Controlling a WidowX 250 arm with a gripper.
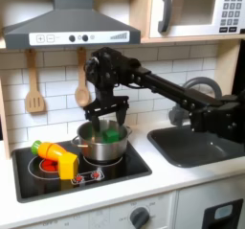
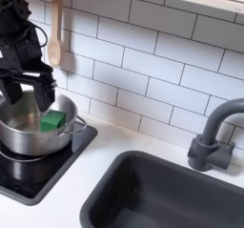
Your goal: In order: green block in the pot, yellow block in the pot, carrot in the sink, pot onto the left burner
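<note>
In the first exterior view, going left to right: wooden spatula [image 1: 34, 87] hung on the white tile wall, second wooden spoon [image 1: 82, 84] beside it. Black stovetop [image 1: 38, 180] sat on the white counter [image 1: 182, 180]. Carrot [image 1: 45, 148], orange with green leafy end, lay on the stovetop's left part, touching the yellow block [image 1: 65, 163], bright yellow, resting just in front of it. Pot [image 1: 100, 147], shiny round steel, stood on the right part of the stovetop, near the red knobs [image 1: 86, 177].

Green block [image 1: 112, 134], bright green, sat inside the pot against its right wall. Hand [image 1: 105, 125] hung over the pot's mouth, fingers spread wide on either side of the block, holding nothing. Black arm [image 1: 167, 89] reached in from the first exterior view's right. Sink [image 1: 196, 147], dark grey recessed basin with rounded corners, lay at right, faucet behind partly hidden by the arm. Microwave [image 1: 196, 8] was up top right.

In the second exterior view: hand [image 2: 30, 91] above the pot [image 2: 29, 136] at left, fingers apart, green block [image 2: 52, 121] on the pot floor near the right wall. Pot handle stuck out right. Dark curved faucet [image 2: 214, 136] stood at right, sink [image 2: 162, 194] in front of it.
</note>
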